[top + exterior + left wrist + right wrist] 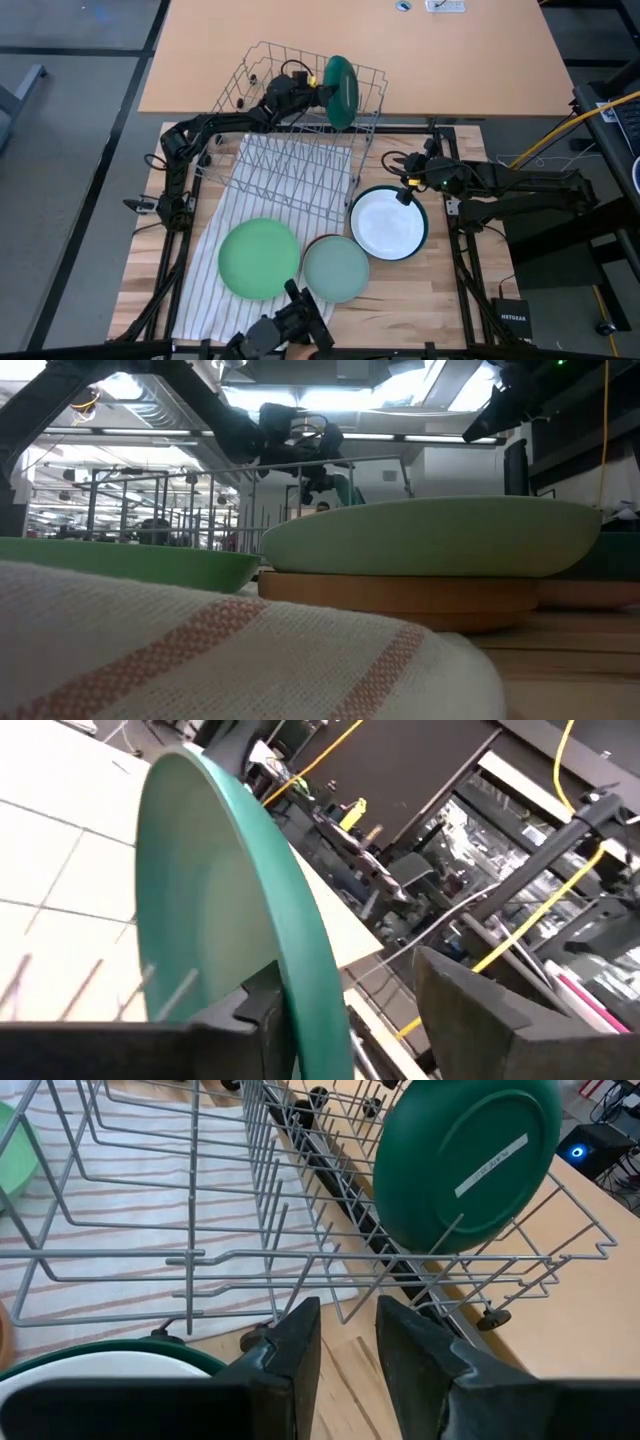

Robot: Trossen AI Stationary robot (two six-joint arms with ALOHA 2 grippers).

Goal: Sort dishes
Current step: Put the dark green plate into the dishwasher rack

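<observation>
A dark green plate [340, 92] stands on edge in the far right part of the grey wire rack [290, 150]; its back shows in the right wrist view [465, 1165]. My left gripper [322, 85] is open at the plate's upper rim [300, 950], one finger on each side. My right gripper [398, 168] hangs empty above the table, just right of the rack, its fingers [300, 1360] a narrow gap apart. A white plate with a dark rim [388, 222], a light green plate [258, 258] and a pale mint plate [336, 268] on a brown one [400, 595] lie near the front. My left gripper comes at the dark green plate level from the table's left, its fingers straddling the rim [300, 950]. One finger [230, 1030] stands right beside the rim and the other [480, 1010] well apart from it. I cannot tell whether any finger touches the plate.
The white striped cloth [215, 240] lies under the rack and the light green plate. The rack's upright wires [250, 1210] stand between my right gripper and the dark green plate. A tan table [450, 60] lies beyond the rack.
</observation>
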